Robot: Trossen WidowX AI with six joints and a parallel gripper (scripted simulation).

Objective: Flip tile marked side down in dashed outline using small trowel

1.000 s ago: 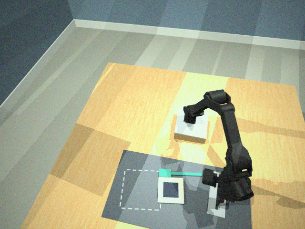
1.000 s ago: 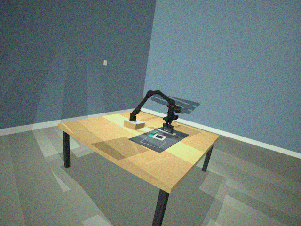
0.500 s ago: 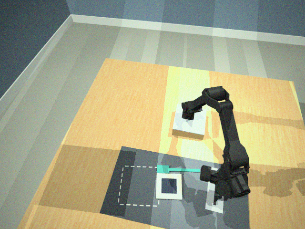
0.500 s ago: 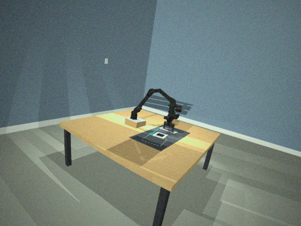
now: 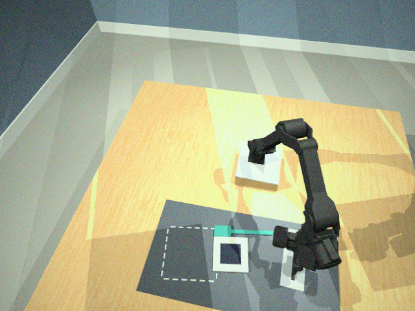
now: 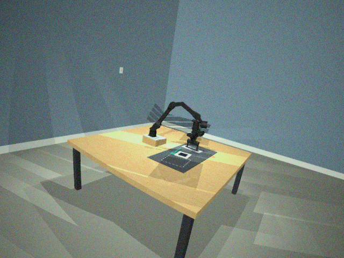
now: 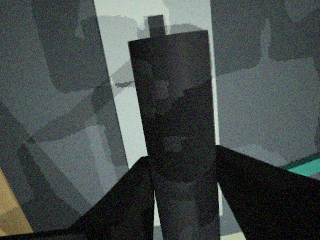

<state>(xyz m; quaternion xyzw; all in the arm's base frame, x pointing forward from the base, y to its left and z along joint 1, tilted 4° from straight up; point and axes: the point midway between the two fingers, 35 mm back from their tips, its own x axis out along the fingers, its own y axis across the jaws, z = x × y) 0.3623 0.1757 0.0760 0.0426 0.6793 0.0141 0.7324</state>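
Note:
My gripper is shut on the trowel's dark round handle, one finger on each side. The handle stands over a white plate that appears to lie flat on the right part of the grey mat. In the top view the arm hides much of the handle and plate. The tile lies flat, white border and dark square facing up. It lies mostly right of the dashed outline, its left edge near the outline's right side.
A teal block with a thin teal rod lies along the tile's edge nearest the arm's base and points toward the gripper. The arm rises from a white-topped box on the wooden table.

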